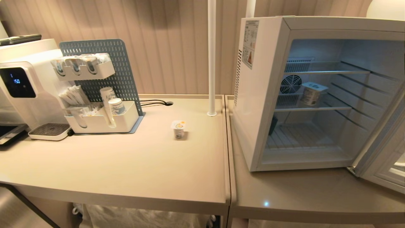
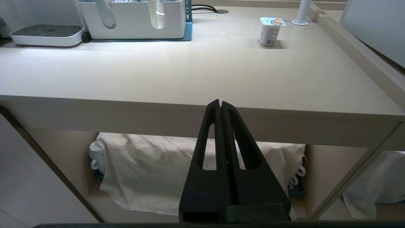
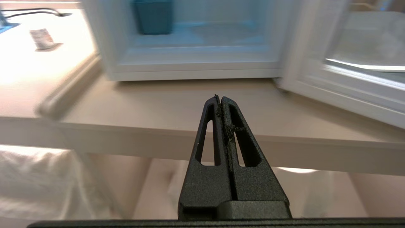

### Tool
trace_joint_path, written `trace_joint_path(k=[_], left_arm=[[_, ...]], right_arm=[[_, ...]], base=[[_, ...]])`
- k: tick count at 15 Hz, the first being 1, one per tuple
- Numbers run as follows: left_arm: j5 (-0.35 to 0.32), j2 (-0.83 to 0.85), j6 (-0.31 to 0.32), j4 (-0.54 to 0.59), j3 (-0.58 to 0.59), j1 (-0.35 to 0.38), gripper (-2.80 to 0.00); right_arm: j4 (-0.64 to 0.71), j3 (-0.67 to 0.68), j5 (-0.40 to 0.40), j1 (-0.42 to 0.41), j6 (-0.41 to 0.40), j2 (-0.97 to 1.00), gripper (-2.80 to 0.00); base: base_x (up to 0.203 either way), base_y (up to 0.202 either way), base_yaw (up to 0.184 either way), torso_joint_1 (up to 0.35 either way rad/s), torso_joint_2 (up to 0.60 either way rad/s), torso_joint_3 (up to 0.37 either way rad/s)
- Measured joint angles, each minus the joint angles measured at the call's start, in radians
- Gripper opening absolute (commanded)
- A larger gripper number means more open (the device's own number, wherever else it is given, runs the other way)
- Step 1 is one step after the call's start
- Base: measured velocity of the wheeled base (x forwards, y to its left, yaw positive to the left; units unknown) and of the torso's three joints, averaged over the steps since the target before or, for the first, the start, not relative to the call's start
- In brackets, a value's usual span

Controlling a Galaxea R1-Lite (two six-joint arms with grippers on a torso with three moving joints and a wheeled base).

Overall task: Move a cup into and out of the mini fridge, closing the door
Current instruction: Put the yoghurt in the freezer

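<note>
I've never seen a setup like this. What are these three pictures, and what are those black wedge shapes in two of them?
One robot took all three. The wide picture comes from a camera on its head; the other two come from cameras on its wrists. The black wedges are its grippers, its hands: the left gripper and right gripper, both shut and holding nothing, low in front of the table edge. A small cup stands on the table. The mini fridge has its door swung open, and another cup sits on its middle shelf.

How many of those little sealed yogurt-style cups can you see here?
2. One small white foil-lidded cup stands on the beige table; another white cup sits on the open white mini fridge's middle glass shelf. Others may be hidden.
</note>
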Motion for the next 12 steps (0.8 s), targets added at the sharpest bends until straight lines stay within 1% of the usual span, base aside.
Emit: trace_joint_path(k=[12], left_arm=[[0.000,0.000,0.001,0.000,0.000,0.000,-2.80]], right_arm=[[0.001,-0.001,0.000,0.000,-0.001,0.000,-2.80]], base=[[0.000,0.192,0.001,0.003,0.00,0.003]])
